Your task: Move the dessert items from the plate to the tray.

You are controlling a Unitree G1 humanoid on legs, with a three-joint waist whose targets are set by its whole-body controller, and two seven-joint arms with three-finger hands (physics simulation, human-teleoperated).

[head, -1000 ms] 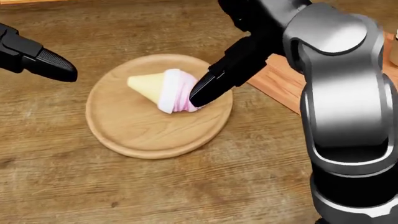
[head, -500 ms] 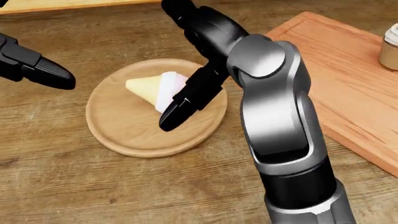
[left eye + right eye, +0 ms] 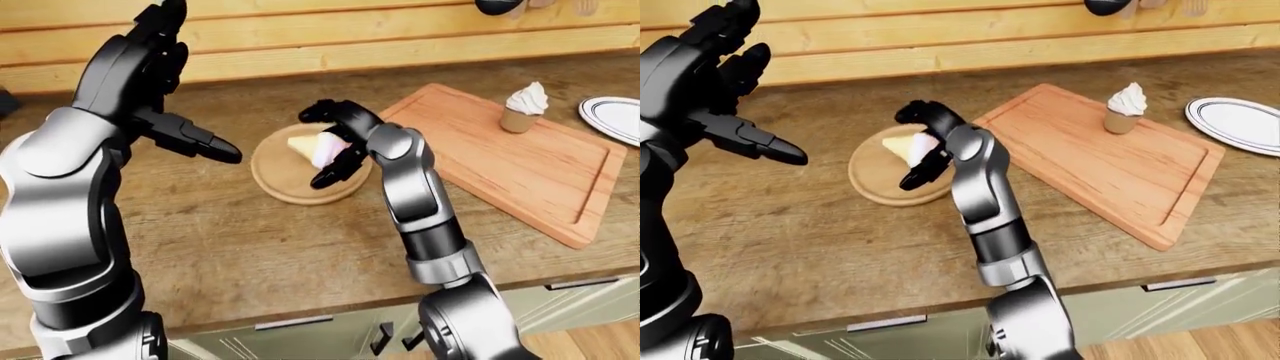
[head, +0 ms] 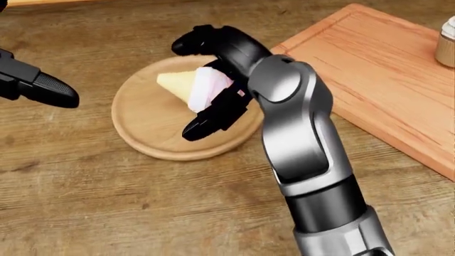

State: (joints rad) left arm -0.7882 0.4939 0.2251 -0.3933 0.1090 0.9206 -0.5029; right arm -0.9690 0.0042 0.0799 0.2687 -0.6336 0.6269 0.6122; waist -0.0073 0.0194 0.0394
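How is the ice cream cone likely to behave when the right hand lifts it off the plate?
The cone lies on its side on the plate, tapered, so it may roll or pivot if nudged. Its pink scoop looks soft and could squash or slip between the right hand fingers. It looks small, so probably light.

One pink-and-cream ice-cream cone [image 4: 196, 87] at frame centre; one round wooden plate [image 4: 145, 125] beneath it; one rectangular wooden tray [image 3: 520, 161] centre-right; one white-swirled cupcake [image 3: 524, 107] upper right; one white, dark-rimmed plate [image 3: 612, 118] far right.
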